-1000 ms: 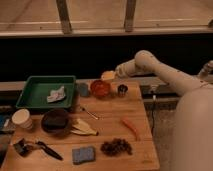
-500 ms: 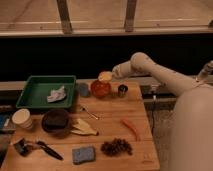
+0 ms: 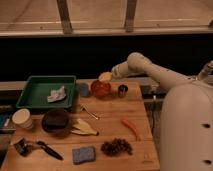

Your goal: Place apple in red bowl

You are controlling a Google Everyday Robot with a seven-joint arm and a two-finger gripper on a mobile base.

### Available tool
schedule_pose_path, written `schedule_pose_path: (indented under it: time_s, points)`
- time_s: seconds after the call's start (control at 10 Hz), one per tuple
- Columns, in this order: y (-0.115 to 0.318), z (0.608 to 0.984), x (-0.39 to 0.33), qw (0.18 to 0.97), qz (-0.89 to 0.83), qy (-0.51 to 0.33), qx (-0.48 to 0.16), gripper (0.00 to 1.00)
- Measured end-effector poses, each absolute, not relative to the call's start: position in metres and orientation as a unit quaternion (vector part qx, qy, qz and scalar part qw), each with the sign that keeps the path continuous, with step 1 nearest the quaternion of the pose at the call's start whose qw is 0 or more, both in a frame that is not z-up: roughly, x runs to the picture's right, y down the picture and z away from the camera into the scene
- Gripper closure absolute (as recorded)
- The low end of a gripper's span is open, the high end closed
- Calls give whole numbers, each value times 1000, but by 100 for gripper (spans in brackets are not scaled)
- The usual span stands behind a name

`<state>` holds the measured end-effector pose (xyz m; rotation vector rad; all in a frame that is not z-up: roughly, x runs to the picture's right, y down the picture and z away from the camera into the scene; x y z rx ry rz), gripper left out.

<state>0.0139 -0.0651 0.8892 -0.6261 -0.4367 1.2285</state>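
The gripper (image 3: 110,75) hangs just above the back rim of the red bowl (image 3: 100,89), closed on the apple (image 3: 105,77). The yellow-orange fruit sits at its tip, off the table and a little behind and to the right of the bowl's centre. The white arm (image 3: 150,70) reaches in from the right of the bowl and leans down towards it.

The step in hand looks like the final lowering and release. The apple is not yet squarely over the hollow of the bowl. A small shift forward and left, towards the bowl's middle, should come before any descent. The bowl is only a little wider than the fruit, so an off-centre drop could catch the rim, tip the bowl or send the apple rolling. It would be best to bring the apple low, close to the bowl's floor, and only then part the fingers. The gripper should then lift straight up so that the fingers do not drag the rim.

Two neighbours limit sideways movement. A blue-grey cup (image 3: 83,90) stands just left of the red bowl, and a small dark cup (image 3: 122,90) stands just to its right. The green tray (image 3: 30,95) lies farther left of the bowl, and the carrot (image 3: 131,127) lies well in front of it on the wooden table (image 3: 107,117). Both are out of the way.
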Motion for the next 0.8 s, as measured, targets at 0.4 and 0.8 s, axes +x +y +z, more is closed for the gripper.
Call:
schedule_pose_path:
  time_s: [0.4, 0.8]
  points:
    - [-44, 911, 12, 736, 572, -183, -314, 100]
    - [-37, 919, 2, 719, 546, -209, -376, 96]
